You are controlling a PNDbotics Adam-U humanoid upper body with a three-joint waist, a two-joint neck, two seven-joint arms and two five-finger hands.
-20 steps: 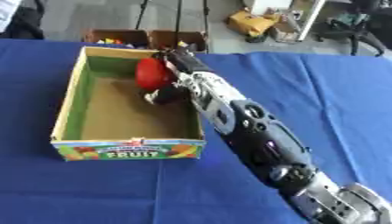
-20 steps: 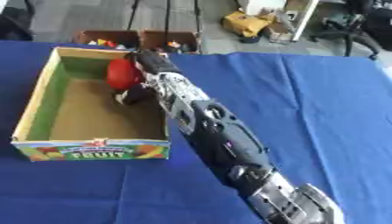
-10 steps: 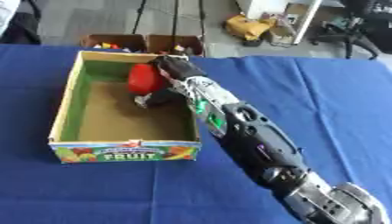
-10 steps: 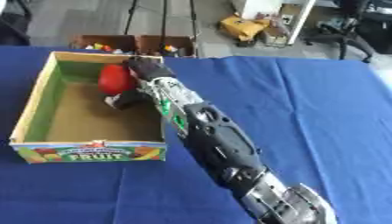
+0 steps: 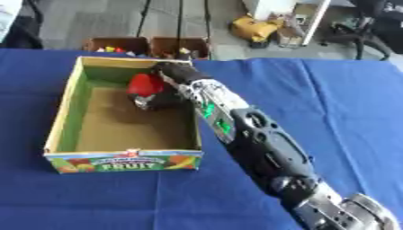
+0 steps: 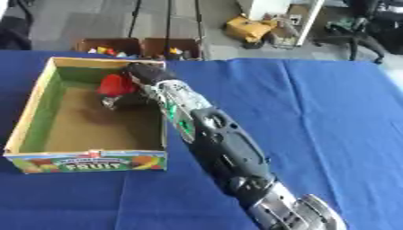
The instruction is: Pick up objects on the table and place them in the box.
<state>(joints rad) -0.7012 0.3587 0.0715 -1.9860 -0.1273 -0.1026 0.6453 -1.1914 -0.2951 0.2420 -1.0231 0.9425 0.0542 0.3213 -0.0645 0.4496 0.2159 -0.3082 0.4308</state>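
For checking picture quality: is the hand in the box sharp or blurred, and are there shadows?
Left eye view: the right hand and red object are softly blurred; a shadow darkens the box floor below them. Right eye view: similar blur, no glare.

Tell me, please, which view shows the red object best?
The left eye view: the red object sits nearer mid-picture, its rounded top clear of the right hand inside the box. The right eye view shows it too, further left, with the arm covering more of its side.

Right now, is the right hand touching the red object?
Touching. In the left eye view the right hand curls round the red object inside the box, with no gap showing between them.
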